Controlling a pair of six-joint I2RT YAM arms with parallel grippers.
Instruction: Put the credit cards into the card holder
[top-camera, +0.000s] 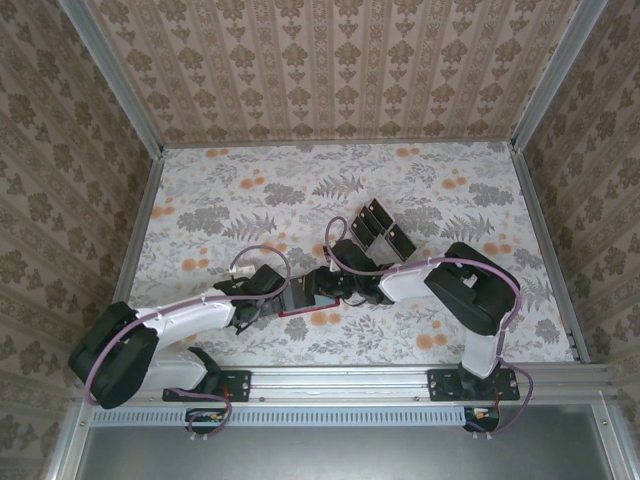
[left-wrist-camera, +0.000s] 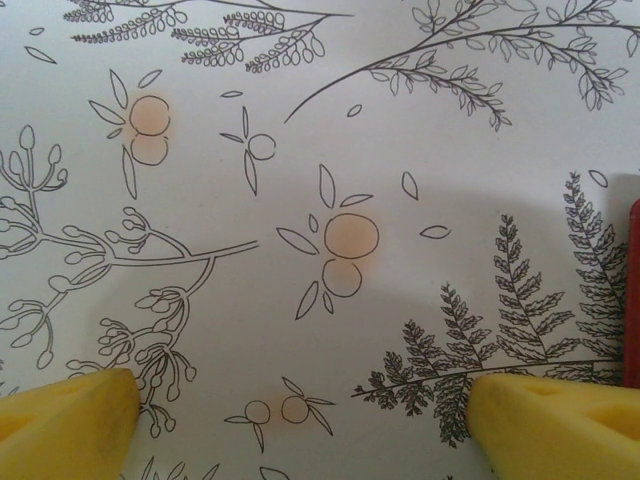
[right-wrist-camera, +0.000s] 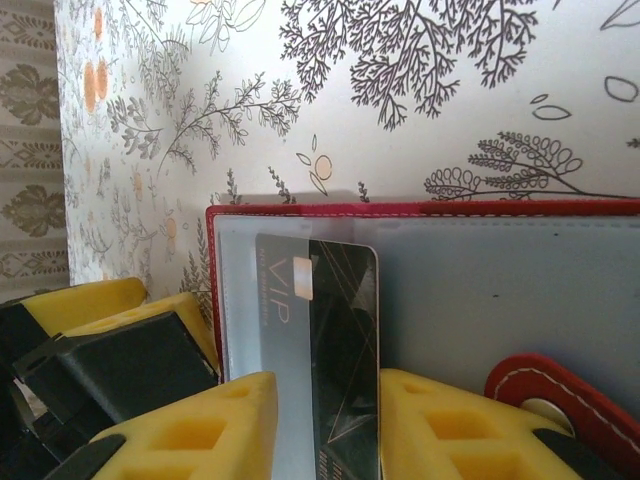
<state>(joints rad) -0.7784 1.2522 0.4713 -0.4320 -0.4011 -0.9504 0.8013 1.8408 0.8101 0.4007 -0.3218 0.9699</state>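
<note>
Card holder: the red wallet (right-wrist-camera: 500, 290) lies open on the flowered table (top-camera: 450, 200) near the front edge, between the two arms' wrists, its clear inner pocket (right-wrist-camera: 250, 290) facing up and its snap tab (right-wrist-camera: 560, 395) at the near right corner.
Card at the right gripper: a black VIP card (right-wrist-camera: 335, 340) stands over the left part of that pocket, its top end close to the wallet's far rim. Whether its leading edge is under the plastic or only lying over it cannot be told.
Right gripper (right-wrist-camera: 325, 392): closing on the VIP card, one yellow pad on each long side.
Left gripper (left-wrist-camera: 305, 410): released, fingers wide apart with bare table between them, just beside the wallet's left edge and not touching it as far as the wrist view shows.
Other credit cards (top-camera: 378, 218): several dark cards sit in the clear tray (top-camera: 362, 248) farther back, apart from the wallet; the exact count is too small to read.
Progress: early, by my reading. No card shows as fully seated in the wallet.
Left to do: push this card home, then fetch the tray's cards one at a time.
</note>
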